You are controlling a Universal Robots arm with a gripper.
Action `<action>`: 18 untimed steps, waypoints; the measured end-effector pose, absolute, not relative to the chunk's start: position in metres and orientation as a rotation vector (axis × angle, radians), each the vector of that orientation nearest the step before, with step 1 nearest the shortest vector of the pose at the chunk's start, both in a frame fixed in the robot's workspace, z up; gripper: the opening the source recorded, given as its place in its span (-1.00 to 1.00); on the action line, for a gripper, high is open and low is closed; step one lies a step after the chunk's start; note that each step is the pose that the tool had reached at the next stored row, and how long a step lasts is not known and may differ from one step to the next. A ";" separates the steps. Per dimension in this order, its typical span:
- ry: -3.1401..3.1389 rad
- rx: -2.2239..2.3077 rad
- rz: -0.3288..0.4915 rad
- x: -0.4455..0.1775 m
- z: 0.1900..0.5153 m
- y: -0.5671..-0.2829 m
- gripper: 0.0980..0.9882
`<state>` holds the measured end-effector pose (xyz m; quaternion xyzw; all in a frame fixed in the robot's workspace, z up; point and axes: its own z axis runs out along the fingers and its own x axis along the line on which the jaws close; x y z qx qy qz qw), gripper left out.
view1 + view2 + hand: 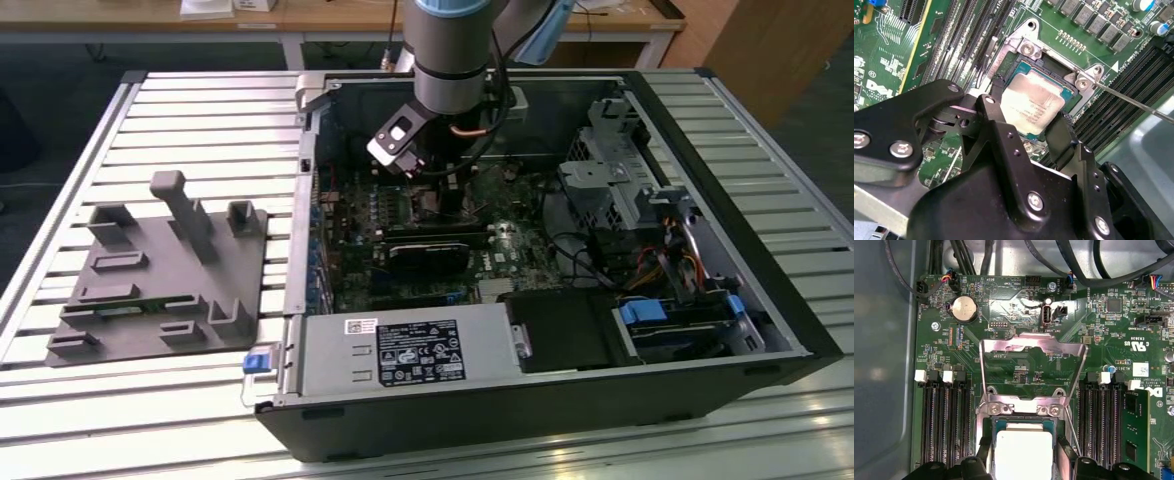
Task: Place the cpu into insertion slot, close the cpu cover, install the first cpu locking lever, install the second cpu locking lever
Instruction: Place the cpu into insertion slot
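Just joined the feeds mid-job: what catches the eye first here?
The arm reaches down into the open computer case in the exterior view. In both wrist views the gripper sits at the silvery cpu in the insertion slot, with the cpu cover flipped open.

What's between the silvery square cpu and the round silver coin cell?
The square silver metal cpu cover, hinged open, with green board showing through its window; seen in the first wrist view.
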<state>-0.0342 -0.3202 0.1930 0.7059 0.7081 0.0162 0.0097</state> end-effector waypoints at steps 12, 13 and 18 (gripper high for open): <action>2.211 2.204 0.051 -0.034 0.193 -0.317 0.15; 2.211 2.204 0.051 -0.034 0.193 -0.317 0.15; 2.211 2.204 0.051 -0.034 0.193 -0.317 0.15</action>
